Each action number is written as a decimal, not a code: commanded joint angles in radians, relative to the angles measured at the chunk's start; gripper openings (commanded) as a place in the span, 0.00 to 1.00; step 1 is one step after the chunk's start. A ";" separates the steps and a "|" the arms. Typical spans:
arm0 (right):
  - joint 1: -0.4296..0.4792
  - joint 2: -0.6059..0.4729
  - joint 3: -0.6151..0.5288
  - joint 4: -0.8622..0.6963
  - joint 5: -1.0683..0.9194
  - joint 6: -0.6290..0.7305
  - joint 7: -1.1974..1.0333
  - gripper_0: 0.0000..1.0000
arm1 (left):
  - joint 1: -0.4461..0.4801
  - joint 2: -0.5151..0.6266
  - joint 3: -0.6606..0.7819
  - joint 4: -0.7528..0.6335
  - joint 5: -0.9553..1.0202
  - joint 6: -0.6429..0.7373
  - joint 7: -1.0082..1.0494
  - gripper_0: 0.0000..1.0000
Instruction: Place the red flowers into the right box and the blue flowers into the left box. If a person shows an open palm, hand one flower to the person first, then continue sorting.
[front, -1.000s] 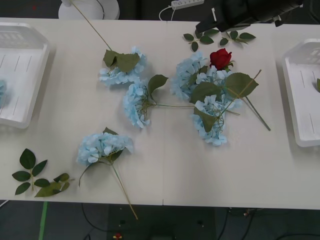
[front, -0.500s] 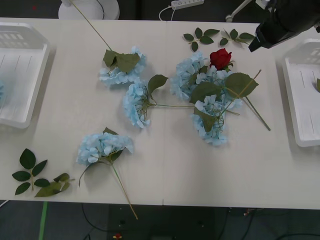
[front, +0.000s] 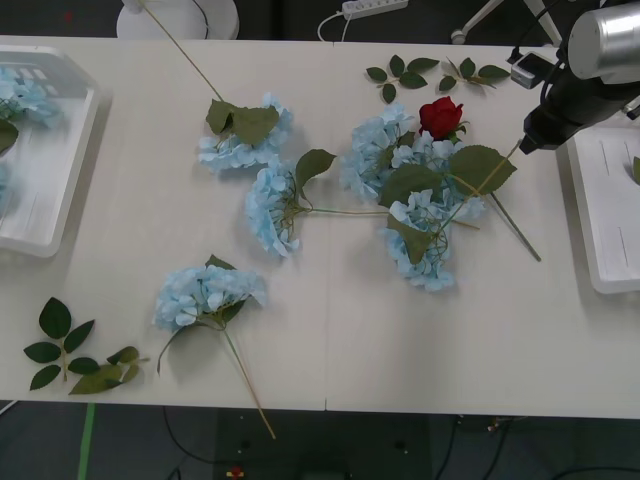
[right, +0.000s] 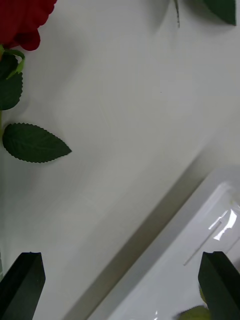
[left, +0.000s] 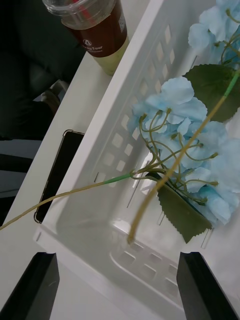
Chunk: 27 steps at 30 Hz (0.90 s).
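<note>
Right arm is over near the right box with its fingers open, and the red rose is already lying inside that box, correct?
Not quite. The red rose is not in the right box; the front view shows it still on the table, resting on the cluster of blue flowers. The rest holds: the right gripper is open beside that box.

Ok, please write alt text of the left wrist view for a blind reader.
Blue flowers with green leaves lie in the left box, one stem hanging over its wall. The open left gripper hovers above; a drink cup and a phone lie beside the box.
</note>
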 joint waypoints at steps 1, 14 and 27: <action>0.017 0.058 0.005 -0.005 -0.020 -0.049 -0.002 0.91 | 0.106 0.051 0.051 -0.096 0.022 -0.037 -0.079 0.93; 0.037 0.124 0.007 0.064 0.058 -0.194 -0.017 0.90 | 0.419 -0.046 0.277 -0.575 0.372 0.144 0.078 1.00; 0.043 0.150 0.039 0.133 0.052 -0.211 -0.018 0.91 | 0.518 -0.224 0.033 -0.921 0.212 0.208 0.455 1.00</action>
